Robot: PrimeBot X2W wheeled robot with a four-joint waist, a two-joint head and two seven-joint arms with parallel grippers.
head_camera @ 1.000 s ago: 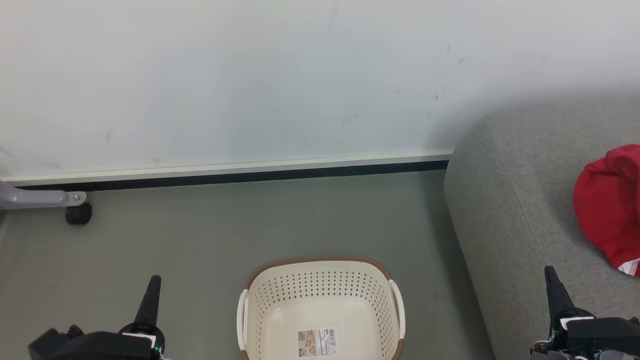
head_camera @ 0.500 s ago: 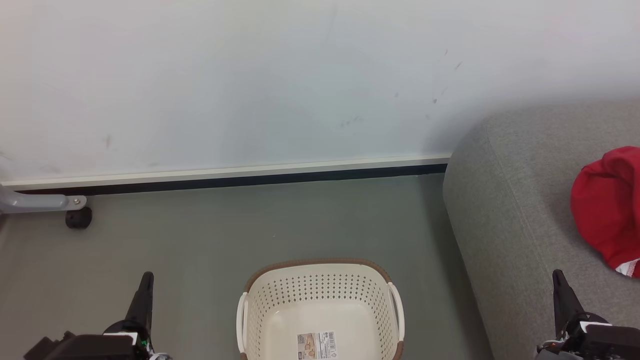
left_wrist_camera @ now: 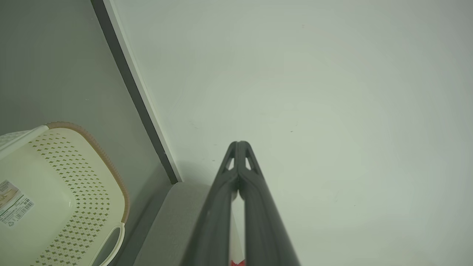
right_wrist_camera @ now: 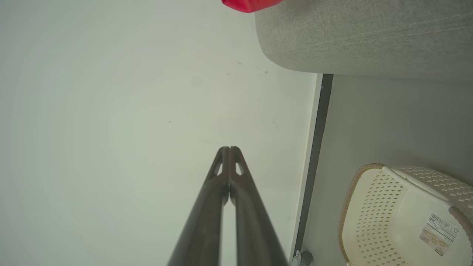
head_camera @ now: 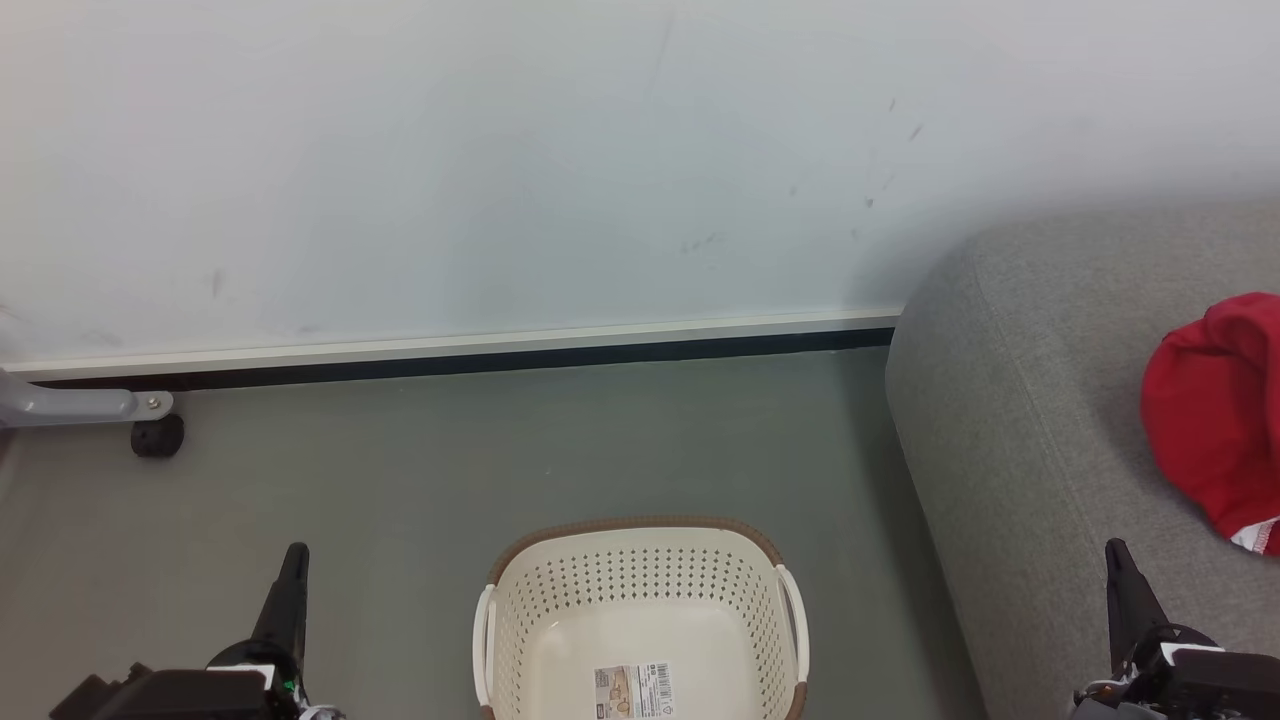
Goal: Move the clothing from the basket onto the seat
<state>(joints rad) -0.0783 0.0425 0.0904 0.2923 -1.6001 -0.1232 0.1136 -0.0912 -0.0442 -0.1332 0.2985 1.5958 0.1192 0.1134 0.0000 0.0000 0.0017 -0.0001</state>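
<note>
Head view: basket [head_camera: 640, 575] is seen empty; clothing [head_camera: 1215, 420] is laid on seat [head_camera: 1020, 420], cropped at the edge. Left gripper [head_camera: 296, 552] and right gripper [head_camera: 1115, 550] are closed, nothing held. Task is probably finished.

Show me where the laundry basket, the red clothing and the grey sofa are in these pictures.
basket [head_camera: 640, 585], head view, on its perforated far wall.
red clothing [head_camera: 1215, 410], head view, on the middle of the visible red fabric.
sofa [head_camera: 1020, 410], head view, on bare grey upholstery left of the clothing.
</note>
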